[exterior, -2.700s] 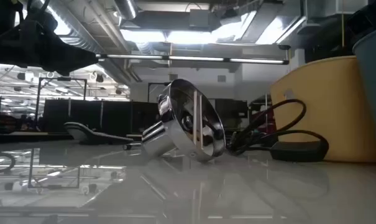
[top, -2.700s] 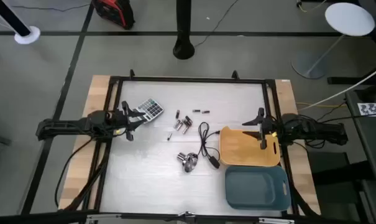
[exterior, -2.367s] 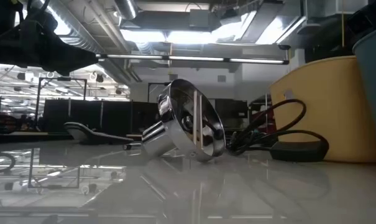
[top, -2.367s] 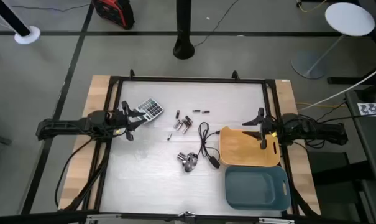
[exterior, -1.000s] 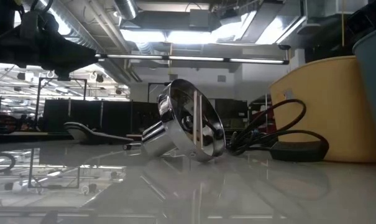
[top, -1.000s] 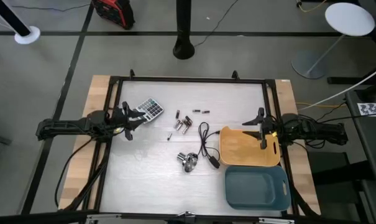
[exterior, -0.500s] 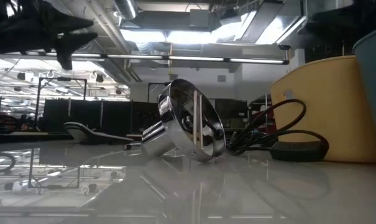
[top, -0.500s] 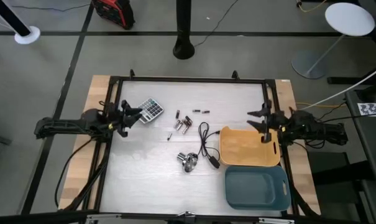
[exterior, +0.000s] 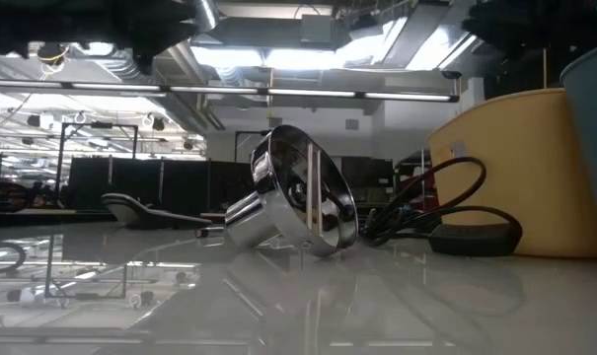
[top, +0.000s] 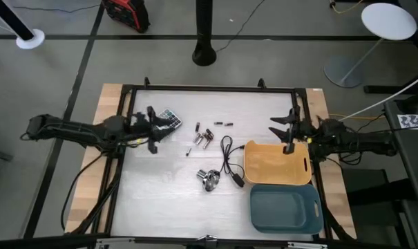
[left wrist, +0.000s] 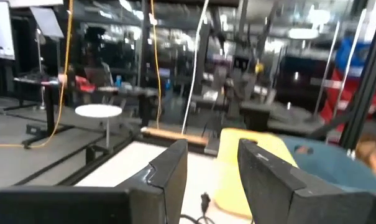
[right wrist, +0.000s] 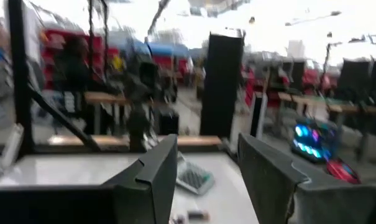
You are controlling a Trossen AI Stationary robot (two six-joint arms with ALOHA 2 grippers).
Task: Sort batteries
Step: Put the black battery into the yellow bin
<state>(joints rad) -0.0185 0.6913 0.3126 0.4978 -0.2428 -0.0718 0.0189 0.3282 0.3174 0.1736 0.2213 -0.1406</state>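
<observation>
White and glossy, the worktop (top: 160,197) sits inside a black frame. The batteries (top: 203,137) lie loose near its middle, between the calculator (top: 168,119) and the black cable (top: 227,158); a few more (top: 224,124) sit just beyond them. They look light, hard and smooth, so they would probably roll or skid; a pinch across the middle of 1 cell seems the safest hold. None is yet in the yellow tray (top: 278,163) or the blue bin (top: 285,209).

Both arms reach level over the worktop's edges. The left hand (top: 152,129) hovers beside the calculator, its fingers (left wrist: 169,177) parted and holding nothing. The right hand (top: 286,131) hangs at the yellow tray's far edge, fingers (right wrist: 160,168) partly open, also holding nothing.
</observation>
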